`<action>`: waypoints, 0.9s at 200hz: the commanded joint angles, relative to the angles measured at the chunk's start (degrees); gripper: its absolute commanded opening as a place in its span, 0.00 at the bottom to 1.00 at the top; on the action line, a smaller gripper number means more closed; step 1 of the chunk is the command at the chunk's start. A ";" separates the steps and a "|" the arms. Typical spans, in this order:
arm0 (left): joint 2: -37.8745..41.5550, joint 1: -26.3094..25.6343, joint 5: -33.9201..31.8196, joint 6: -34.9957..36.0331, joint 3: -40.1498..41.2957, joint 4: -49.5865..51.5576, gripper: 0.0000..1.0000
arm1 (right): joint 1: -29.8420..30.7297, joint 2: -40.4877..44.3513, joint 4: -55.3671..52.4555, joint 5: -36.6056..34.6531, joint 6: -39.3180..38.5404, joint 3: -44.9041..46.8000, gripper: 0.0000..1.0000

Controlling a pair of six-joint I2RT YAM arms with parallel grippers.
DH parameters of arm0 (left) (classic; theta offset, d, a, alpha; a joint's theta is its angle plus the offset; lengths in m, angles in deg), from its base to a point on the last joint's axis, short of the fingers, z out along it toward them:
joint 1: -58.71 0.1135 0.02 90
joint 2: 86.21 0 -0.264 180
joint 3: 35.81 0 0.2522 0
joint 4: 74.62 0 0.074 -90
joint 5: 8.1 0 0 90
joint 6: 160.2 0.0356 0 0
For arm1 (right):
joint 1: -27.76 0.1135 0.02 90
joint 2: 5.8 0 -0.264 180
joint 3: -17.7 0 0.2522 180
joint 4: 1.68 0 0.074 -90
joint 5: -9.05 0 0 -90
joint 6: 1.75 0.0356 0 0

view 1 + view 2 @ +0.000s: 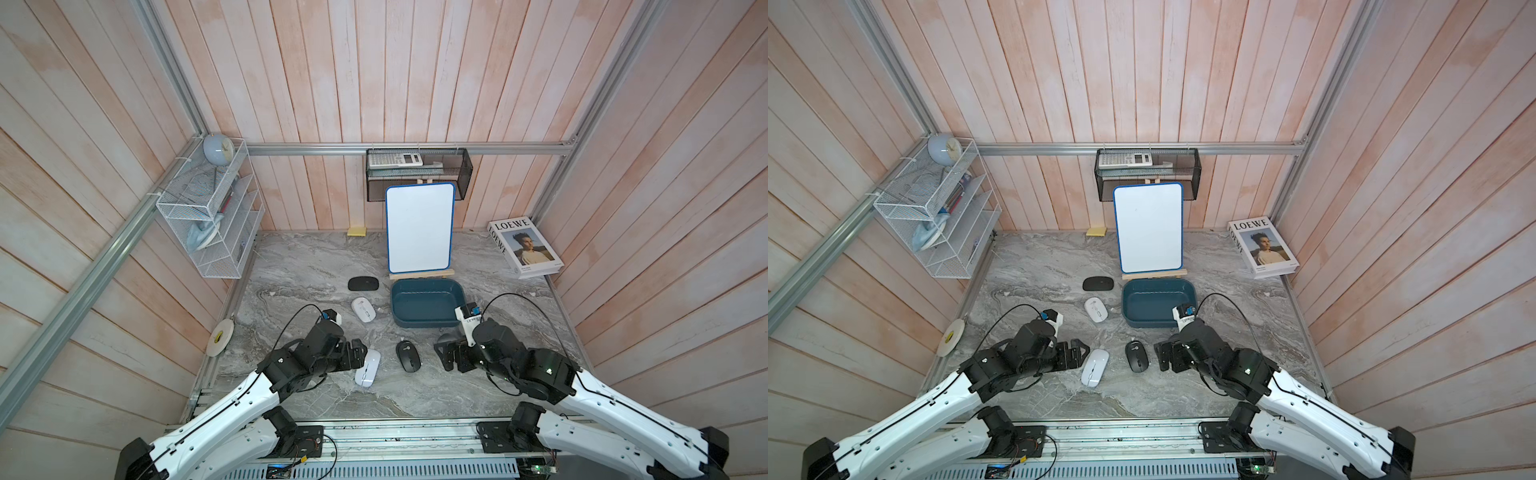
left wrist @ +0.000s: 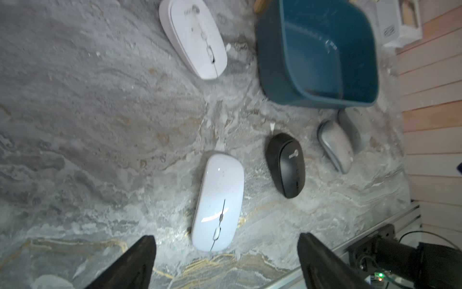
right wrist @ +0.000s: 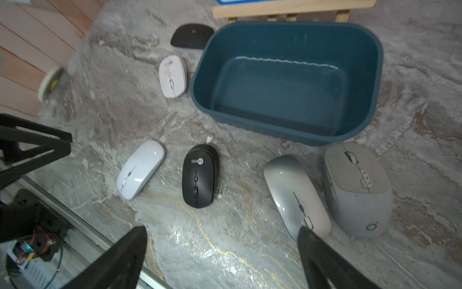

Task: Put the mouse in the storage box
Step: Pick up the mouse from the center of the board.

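Two risks are noted with the left hand open: the glossy white mouse, on the desk just ahead, may be squirted aside by an off-centre pinch or dropped short of the storage box beyond.

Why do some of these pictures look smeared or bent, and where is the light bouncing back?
Both top views are sharp, but the wide lens fans the wall planks outward. The left wrist view is smeared, blurring the storage box and the glossy white mouse. The right wrist view is crisper, with a glint on the silver mouse; the right gripper has dark, soft-edged fingers.
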 commanded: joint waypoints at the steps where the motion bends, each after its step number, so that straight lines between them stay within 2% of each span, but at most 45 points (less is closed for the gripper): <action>1: 0.79 -2.76 -6.28 -3.26 -0.27 5.77 0.95 | 1.50 -2.51 -3.83 -6.08 4.83 -0.75 0.98; 31: -0.64 -5.45 -4.16 -2.48 1.63 2.63 0.95 | 1.50 -4.35 -1.20 -5.26 6.55 0.13 0.98; 54: -7.29 -12.69 -8.16 -1.33 -1.21 2.36 0.95 | 1.42 -2.61 -0.66 -7.43 6.56 0.45 0.98; 66: -11.39 -14.61 -10.53 -0.27 -2.81 2.79 0.95 | 1.09 -1.51 -0.08 -7.47 6.32 0.71 0.98; 92: -17.02 -14.89 -11.40 1.66 -3.00 1.36 0.87 | -0.92 0.42 -0.20 -6.96 7.47 1.50 0.98; 103: -18.42 -14.93 -12.19 2.05 -2.62 0.17 0.86 | -2.15 1.58 0.07 -5.94 8.05 2.19 0.98; 132: -24.20 -14.97 -12.21 4.49 -4.95 -0.93 0.77 | -6.00 4.45 1.73 -2.38 8.91 4.19 0.98; 180: -28.51 -15.39 -9.55 5.83 -4.71 -4.99 0.77 | -10.43 5.28 1.44 1.15 8.88 4.34 0.98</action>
